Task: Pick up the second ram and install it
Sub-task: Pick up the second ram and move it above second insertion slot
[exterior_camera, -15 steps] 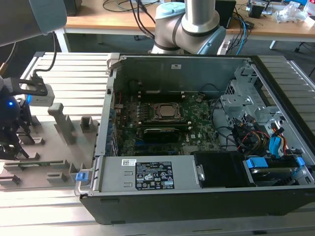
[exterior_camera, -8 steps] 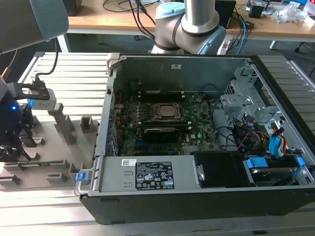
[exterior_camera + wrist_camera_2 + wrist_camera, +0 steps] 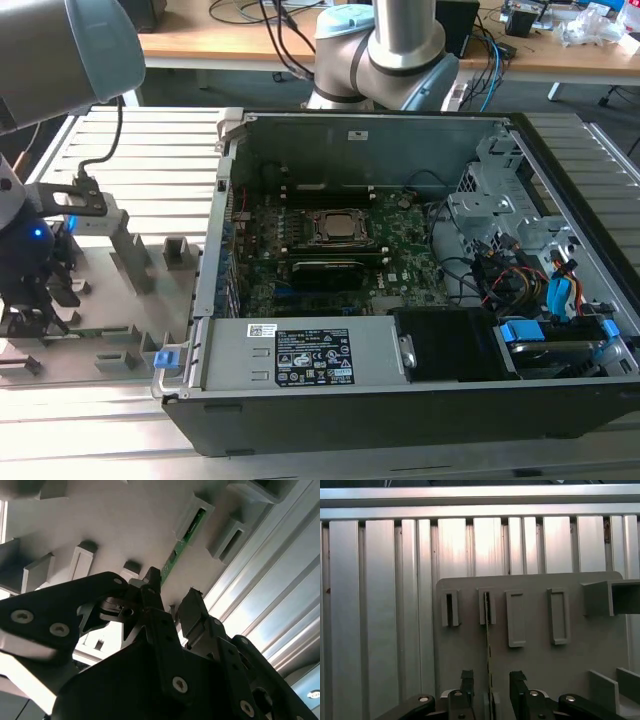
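Second ram [image 3: 487,650] stands edge-on between the downward-pointing tool's [image 3: 491,679] parted fingers [image 3: 466,681].

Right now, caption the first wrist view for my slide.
Open gripper straddles the ram standing edgewise in its gray holder.

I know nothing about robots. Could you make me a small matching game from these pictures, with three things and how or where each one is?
Things:
1. second ram
2. pincer
3. computer case

States:
A. lid off, insides showing
B. open, straddling the second ram
C. standing on edge in the grey holder

Pairs: 1-C, 2-B, 3-A.
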You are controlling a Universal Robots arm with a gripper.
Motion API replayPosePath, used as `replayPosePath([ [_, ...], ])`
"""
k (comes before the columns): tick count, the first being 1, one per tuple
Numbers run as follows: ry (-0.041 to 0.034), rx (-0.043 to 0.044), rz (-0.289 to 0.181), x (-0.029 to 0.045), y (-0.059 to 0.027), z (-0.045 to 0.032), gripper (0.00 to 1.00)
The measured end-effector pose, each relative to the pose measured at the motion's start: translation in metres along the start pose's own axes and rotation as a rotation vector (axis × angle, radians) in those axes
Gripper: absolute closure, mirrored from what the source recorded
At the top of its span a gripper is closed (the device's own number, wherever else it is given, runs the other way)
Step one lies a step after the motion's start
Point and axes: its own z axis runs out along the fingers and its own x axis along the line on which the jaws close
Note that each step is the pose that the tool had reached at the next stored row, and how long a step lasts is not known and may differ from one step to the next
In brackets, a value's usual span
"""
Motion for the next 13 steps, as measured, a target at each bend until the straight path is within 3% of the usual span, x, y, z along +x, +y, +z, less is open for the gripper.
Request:
replayPosePath([
  [7,0.0004,-0.0004,-0.024,0.0004,0.0036,0.0152,0.58],
  [13,0.0003,-0.0005,-0.031,0.0008,0.0033,0.0369,0.58],
])
